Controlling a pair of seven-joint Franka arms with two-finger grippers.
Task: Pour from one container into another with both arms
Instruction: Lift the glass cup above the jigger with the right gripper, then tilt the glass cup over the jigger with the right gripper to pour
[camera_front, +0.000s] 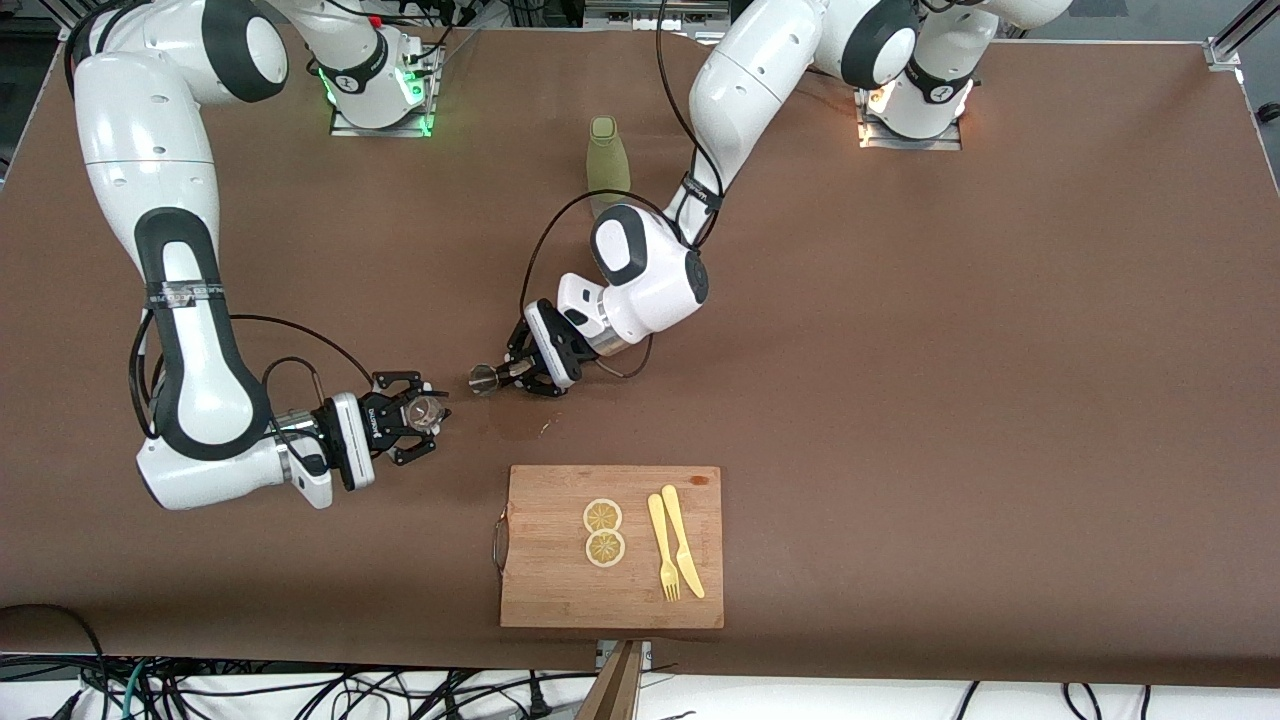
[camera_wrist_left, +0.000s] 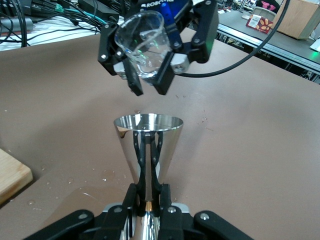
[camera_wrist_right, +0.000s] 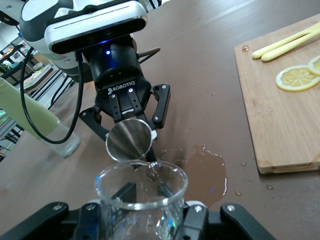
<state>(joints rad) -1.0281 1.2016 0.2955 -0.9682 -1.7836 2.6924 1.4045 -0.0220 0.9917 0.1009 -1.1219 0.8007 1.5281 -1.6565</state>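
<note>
The left pincer (camera_front: 512, 374) clamps the tipped steel jigger (camera_front: 484, 379), mouth toward the glass cup (camera_front: 428, 410) gripped by the right pincer (camera_front: 420, 412) at eight o'clock, to catch the pour.

The steel jigger (camera_front: 484, 378) lies tipped sideways above the table (camera_front: 900, 350), mouth facing the small clear glass cup (camera_front: 428, 410) just beside it.

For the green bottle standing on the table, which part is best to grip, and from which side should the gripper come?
Probably grip the green bottle at mid-body, coming in level from the side. It stands upright and is tall and slim, so a grip near the cap might tip it. The left arm's forearm is just beside it, so approach from the right arm's end.
</note>
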